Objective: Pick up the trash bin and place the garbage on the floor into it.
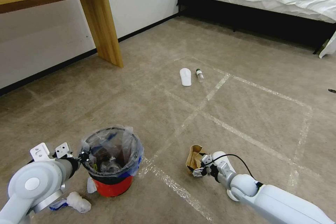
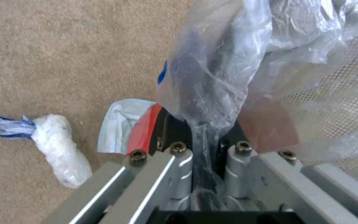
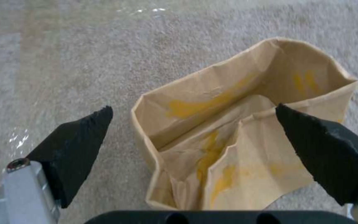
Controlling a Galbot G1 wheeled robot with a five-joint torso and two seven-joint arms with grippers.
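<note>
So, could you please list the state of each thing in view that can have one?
trash bin: upright on the carpet, lined, holding litter.
left gripper: shut on the trash bin's rim and liner.
right gripper: open, straddling the paper bag.
paper bag: lying on the carpet, mouth open, stained yellow.
slipper: flat on the carpet.
bottle: lying on its side, capped.
crumpled wad: on the carpet beside the trash bin.

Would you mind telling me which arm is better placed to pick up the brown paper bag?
Right. The right gripper is open with its pads either side of the brown paper bag. The left gripper is shut on the rim of the trash bin.
</note>
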